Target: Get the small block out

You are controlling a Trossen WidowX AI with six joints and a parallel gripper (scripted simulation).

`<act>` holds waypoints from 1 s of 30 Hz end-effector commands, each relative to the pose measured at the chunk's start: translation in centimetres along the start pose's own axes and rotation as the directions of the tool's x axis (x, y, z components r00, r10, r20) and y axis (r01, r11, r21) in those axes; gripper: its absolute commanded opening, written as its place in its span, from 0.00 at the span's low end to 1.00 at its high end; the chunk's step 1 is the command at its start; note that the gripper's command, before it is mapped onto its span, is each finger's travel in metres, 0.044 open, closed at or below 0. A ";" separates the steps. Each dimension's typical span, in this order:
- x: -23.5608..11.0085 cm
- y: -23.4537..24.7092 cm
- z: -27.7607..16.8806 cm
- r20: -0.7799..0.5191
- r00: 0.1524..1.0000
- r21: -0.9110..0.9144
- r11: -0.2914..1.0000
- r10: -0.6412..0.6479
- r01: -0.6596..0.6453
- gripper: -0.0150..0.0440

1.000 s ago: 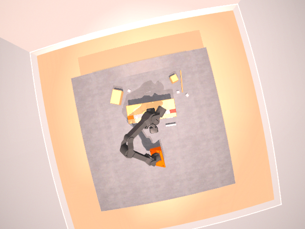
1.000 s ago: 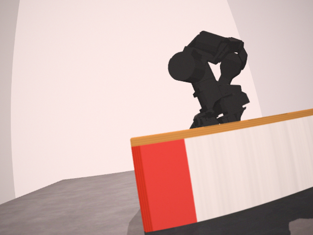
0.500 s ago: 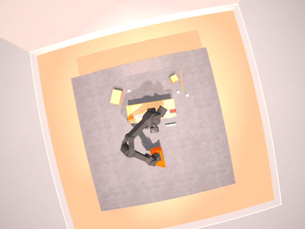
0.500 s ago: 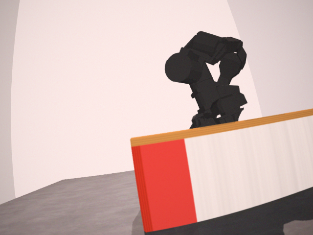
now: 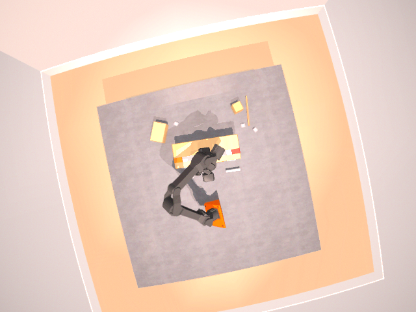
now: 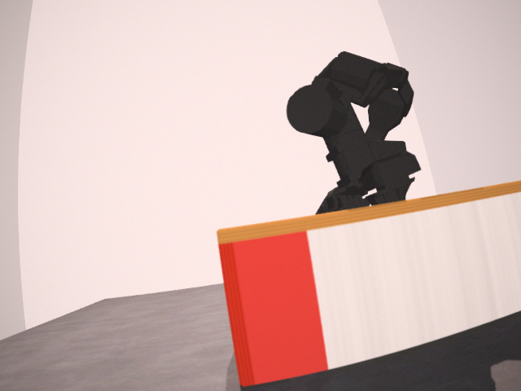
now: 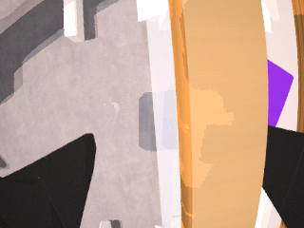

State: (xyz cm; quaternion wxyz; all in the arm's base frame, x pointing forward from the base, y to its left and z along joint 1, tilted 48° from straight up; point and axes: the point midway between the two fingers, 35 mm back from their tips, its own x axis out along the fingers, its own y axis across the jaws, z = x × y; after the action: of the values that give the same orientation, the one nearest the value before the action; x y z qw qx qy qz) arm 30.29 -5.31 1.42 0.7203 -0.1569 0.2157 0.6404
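I'm looking into a bare test cell rather than any home or shop; pale, featureless walls [image 5: 386, 101] close in on every side, with a white kerb round an orange floor [image 5: 339, 201]; a square grey table top [image 5: 262, 201] fills the middle; a single dark arm [image 5: 188, 181] is bolted to an orange base plate [image 5: 219, 218]; only plain blocks and a box lie about.

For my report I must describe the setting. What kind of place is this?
Probably a robot test bench: a grey table inside a bare walled enclosure, one dark arm on an orange base, and a long box with scattered small blocks.
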 end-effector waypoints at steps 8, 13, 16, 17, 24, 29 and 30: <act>0.4 0.0 1.3 0.002 1.000 0.000 1.000 0.001 -0.001 0.93; 0.6 0.0 2.2 0.002 1.000 0.000 1.000 0.001 -0.001 0.93; 0.7 0.0 2.7 0.002 1.000 0.000 1.000 0.001 -0.001 0.93; 0.7 0.0 2.9 0.002 1.000 0.000 1.000 0.001 -0.001 0.93; 0.9 -0.1 4.1 0.003 1.000 0.000 1.000 0.001 -0.001 0.93; 1.1 -0.1 4.9 0.003 1.000 0.000 1.000 0.001 -0.001 0.93; 1.2 -0.1 5.1 0.003 1.000 0.000 1.000 0.001 -0.001 0.93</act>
State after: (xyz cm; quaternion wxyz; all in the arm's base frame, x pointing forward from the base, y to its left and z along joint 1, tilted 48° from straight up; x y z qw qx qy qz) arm 30.90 -2.42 4.65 0.7206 -0.1564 0.2155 0.6402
